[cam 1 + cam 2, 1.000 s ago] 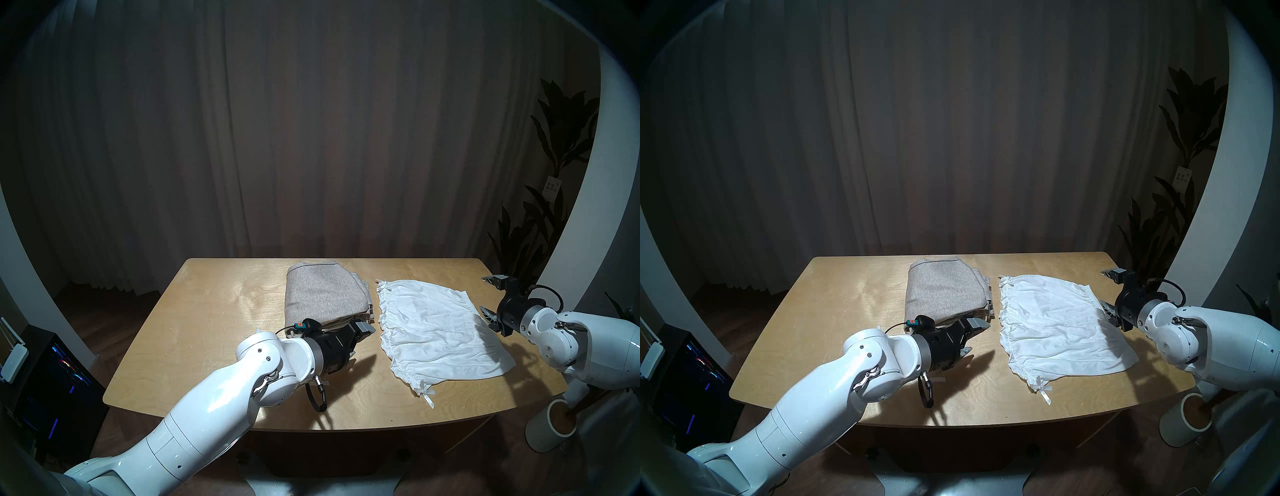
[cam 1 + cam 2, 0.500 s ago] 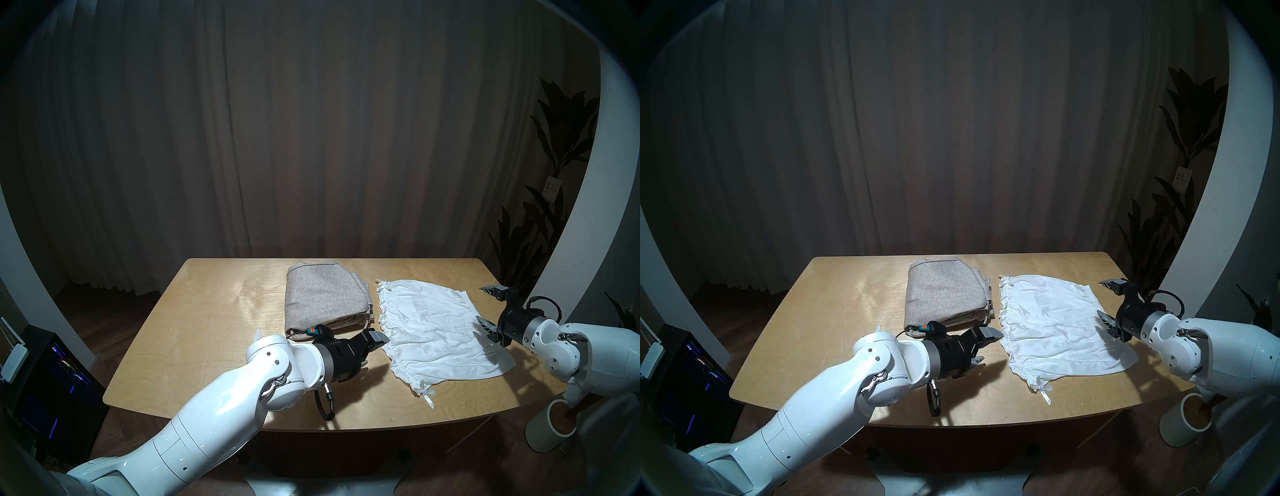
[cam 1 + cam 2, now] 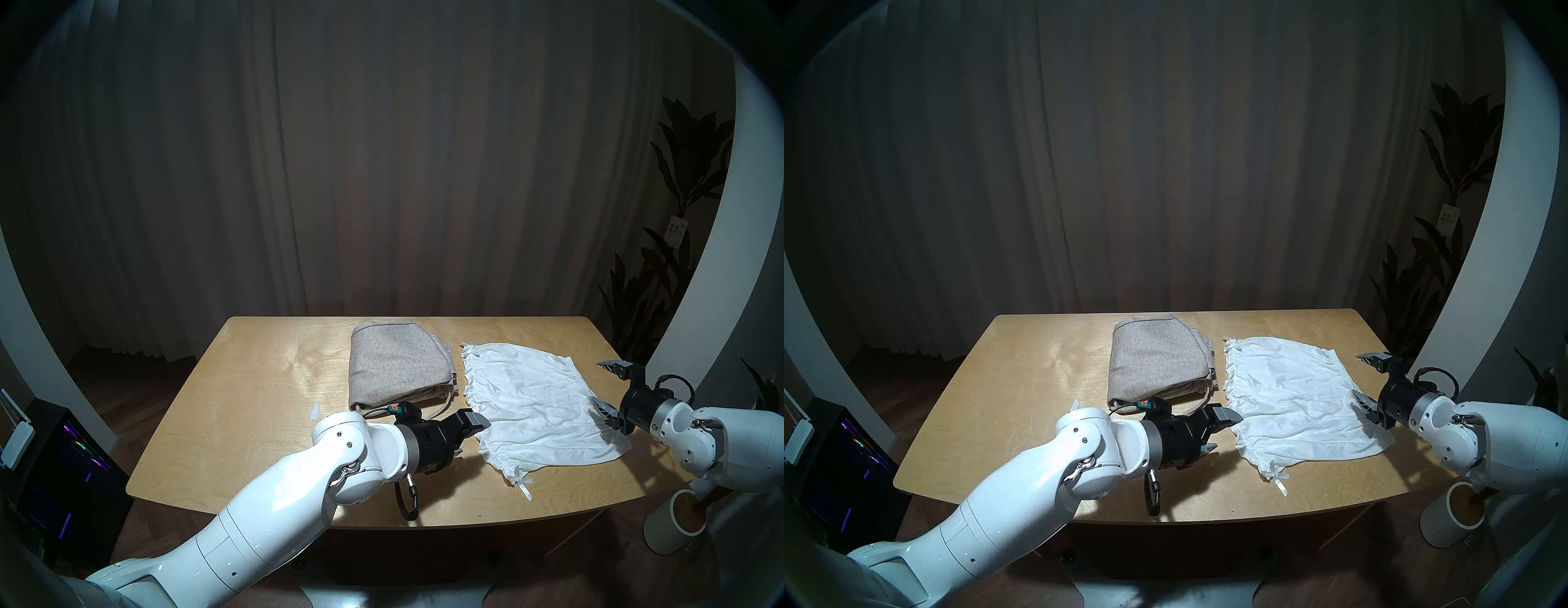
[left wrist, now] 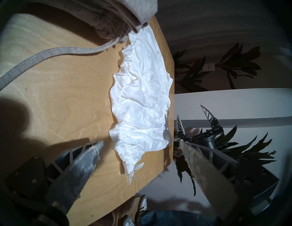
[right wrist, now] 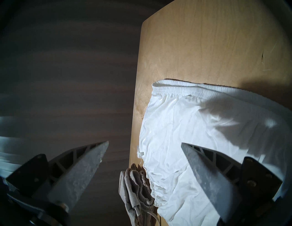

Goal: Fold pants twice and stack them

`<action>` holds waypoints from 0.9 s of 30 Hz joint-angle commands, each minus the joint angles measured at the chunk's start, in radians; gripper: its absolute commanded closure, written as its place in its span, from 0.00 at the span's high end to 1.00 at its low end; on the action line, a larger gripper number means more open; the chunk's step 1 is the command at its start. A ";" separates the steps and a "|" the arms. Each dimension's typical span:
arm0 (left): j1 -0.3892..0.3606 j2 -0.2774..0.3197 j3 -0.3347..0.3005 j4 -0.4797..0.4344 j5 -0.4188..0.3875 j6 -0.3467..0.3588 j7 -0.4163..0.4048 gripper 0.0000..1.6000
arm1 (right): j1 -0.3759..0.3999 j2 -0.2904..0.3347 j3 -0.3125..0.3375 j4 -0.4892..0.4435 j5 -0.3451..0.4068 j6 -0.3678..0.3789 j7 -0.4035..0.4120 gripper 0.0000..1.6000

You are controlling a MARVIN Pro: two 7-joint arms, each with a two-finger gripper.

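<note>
The grey-beige knit pants [image 3: 399, 365] lie folded at the table's back middle, with the drawstring [image 3: 441, 407] trailing toward me. They also show in the left wrist view [image 4: 123, 15] and the right wrist view [image 5: 135, 186]. The white shorts [image 3: 539, 403] lie spread flat to their right [image 3: 1293, 407] [image 4: 140, 102] [image 5: 197, 134]. My left gripper [image 3: 469, 437] [image 3: 1223, 431] [image 4: 140, 142] is open and empty at the shorts' near-left ruffled edge. My right gripper [image 3: 597, 382] [image 3: 1356, 374] [image 5: 144, 142] is open and empty at the shorts' right edge, its lower finger over the cloth.
The wooden table [image 3: 254, 382] has bare surface on its left half, with a small strip of tape [image 3: 315, 411]. A white cylinder [image 3: 679, 522] and a dark plant [image 3: 662, 276] stand off the right side. A dark computer case [image 3: 63, 458] stands at the left.
My left gripper has moved right, from the grey pants' near edge to the shorts' left edge. My right gripper has moved down and toward me along the shorts' right edge. Both stayed open.
</note>
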 commanded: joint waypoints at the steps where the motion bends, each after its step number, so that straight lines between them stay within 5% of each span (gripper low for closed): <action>1: -0.027 -0.024 0.005 -0.007 0.001 0.009 -0.002 1.00 | -0.014 0.007 0.009 0.034 -0.002 0.044 0.051 1.00; 27: -0.058 -0.060 0.055 0.030 -0.007 0.046 0.011 1.00 | -0.089 0.007 -0.011 0.167 -0.002 0.207 0.159 1.00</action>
